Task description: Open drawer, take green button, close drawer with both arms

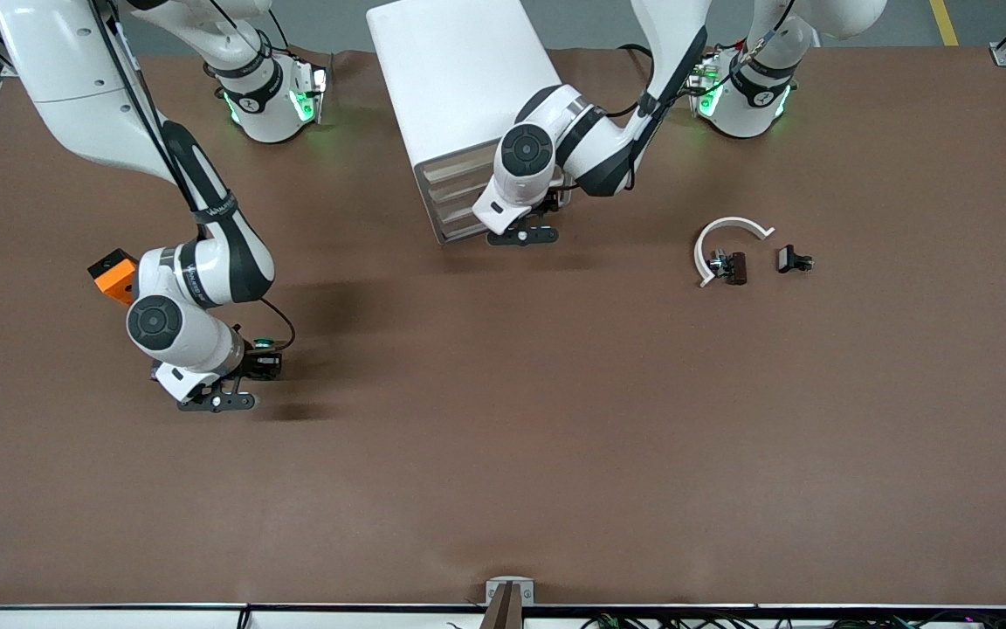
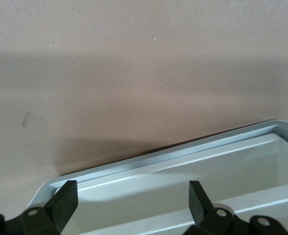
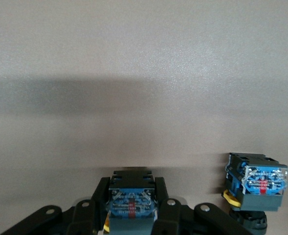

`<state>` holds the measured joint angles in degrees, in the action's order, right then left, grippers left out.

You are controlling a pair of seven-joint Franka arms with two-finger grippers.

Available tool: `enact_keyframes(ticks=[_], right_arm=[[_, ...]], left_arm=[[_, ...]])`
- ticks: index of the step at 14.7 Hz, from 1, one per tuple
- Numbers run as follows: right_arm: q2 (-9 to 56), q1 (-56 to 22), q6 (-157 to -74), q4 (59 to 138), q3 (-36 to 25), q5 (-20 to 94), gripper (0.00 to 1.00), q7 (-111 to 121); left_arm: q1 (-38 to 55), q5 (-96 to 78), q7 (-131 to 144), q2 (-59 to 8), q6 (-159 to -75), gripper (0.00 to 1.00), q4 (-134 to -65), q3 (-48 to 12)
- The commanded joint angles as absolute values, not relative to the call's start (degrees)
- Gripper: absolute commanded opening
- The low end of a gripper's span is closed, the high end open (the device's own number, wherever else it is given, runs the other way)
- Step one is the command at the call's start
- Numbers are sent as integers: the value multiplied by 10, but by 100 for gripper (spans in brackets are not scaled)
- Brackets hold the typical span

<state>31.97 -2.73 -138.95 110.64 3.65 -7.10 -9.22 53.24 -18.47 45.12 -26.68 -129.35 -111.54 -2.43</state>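
Pushing squarely is looking key: left gripper [image 2: 129, 196], fingers apart, is facing the drawer [image 2: 158, 159]; right gripper [image 3: 132, 193] is clamping a button [image 3: 132, 205] above the table [image 1: 555, 437].

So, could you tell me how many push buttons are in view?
2. One button is held in the right gripper; the second button stands on the table beside it. Others may be hidden.

No legible text, label, brand name or number appears in any view. Small markings on the glossy white jointed arms [image 1: 206, 271] cannot be read.
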Motion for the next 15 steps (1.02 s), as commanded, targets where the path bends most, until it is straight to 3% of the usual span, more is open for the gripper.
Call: enact_keyframes(ticks=[1,4,5,6,7,8,9,13,15], right_arm=[[304,-13,-1398,1121,47,-87,29,-98],[304,-7,-1398,1122,47,-87,33,-98],[304,-7,-1398,1122,47,-86,39,-98],[304,-7,-1398,1122,47,-86,54,-98],[304,-6,-1398,1121,47,-86,58,-98],[304,-4,-1399,1121,47,-87,84,-98],[304,-4,-1398,1120,47,-86,100,-98],[260,-10,-1382,1120,49,-86,100,-100],[218,-22,-1317,1112,54,-84,100,-100]], left_arm=[[540,-174,462,-261,-1303,100,-1130,-30],[539,-174,462,-266,-1303,100,-1123,-33],[537,-176,463,-271,-1303,100,-1115,-33],[532,-176,463,-277,-1299,100,-1095,-30],[519,-176,462,-286,-1297,100,-1079,-23],[492,-174,460,-287,-1296,100,-1069,-16],[466,-172,457,-287,-1296,100,-1059,-16],[376,-136,450,-272,-1243,100,-1000,-14],[332,-88,424,-272,-1188,100,-950,-14]])
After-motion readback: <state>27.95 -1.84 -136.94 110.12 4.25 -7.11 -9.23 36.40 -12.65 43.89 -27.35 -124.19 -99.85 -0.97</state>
